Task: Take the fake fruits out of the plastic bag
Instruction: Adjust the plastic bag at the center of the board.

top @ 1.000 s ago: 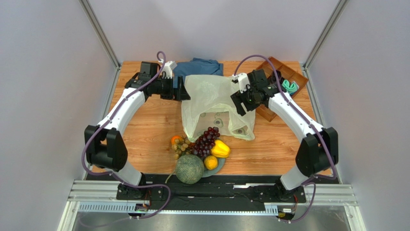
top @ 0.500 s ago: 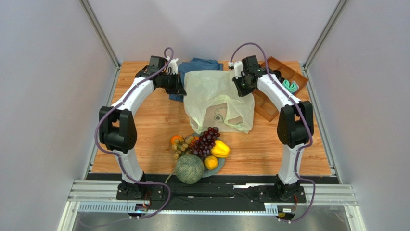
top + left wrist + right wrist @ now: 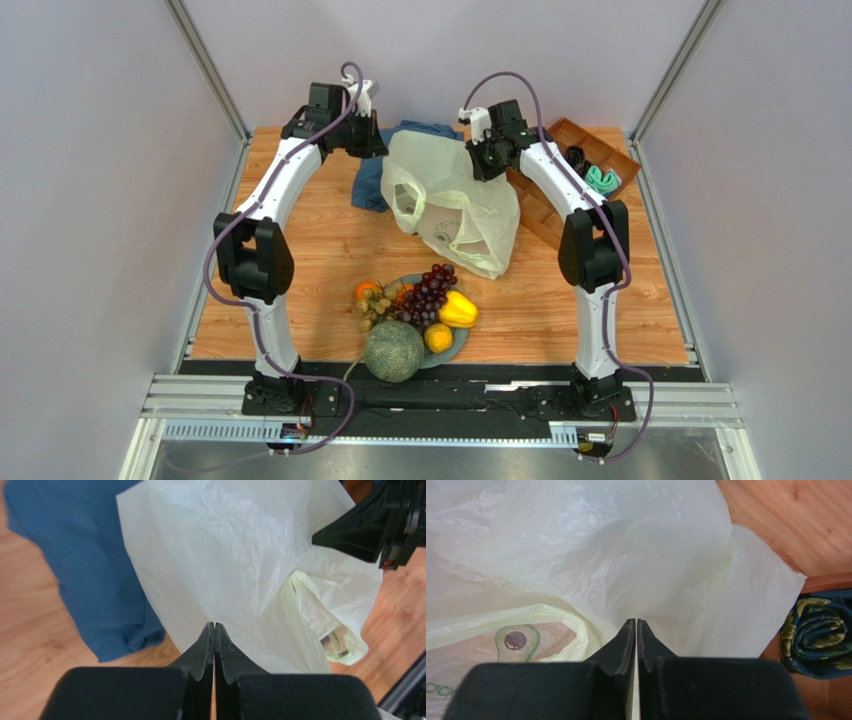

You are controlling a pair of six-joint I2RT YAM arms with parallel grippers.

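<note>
The pale yellow-green plastic bag (image 3: 455, 205) hangs lifted by its far edge, its handles and mouth drooping toward the front. My left gripper (image 3: 384, 148) pinches its far left corner and my right gripper (image 3: 479, 160) its far right corner. In the left wrist view the left gripper (image 3: 214, 625) is shut on the bag's film (image 3: 225, 555). The right gripper (image 3: 636, 621) likewise bites the film (image 3: 601, 555). The fake fruits lie outside the bag near the front: a netted melon (image 3: 393, 350), purple grapes (image 3: 428, 292), a yellow piece (image 3: 458, 310) and oranges (image 3: 438, 338).
A blue cloth (image 3: 372, 182) lies under and behind the bag, also filling the left of the left wrist view (image 3: 75, 555). A wooden tray (image 3: 560, 135) at the back right holds rolled socks (image 3: 603, 180); a dark sock (image 3: 821, 630) shows beside the bag. The fruits rest on a grey plate (image 3: 462, 346).
Both grippers went from open to shut on the bag's far edge. Both arms drew back, lifting the bag off the table so that it hangs.
</note>
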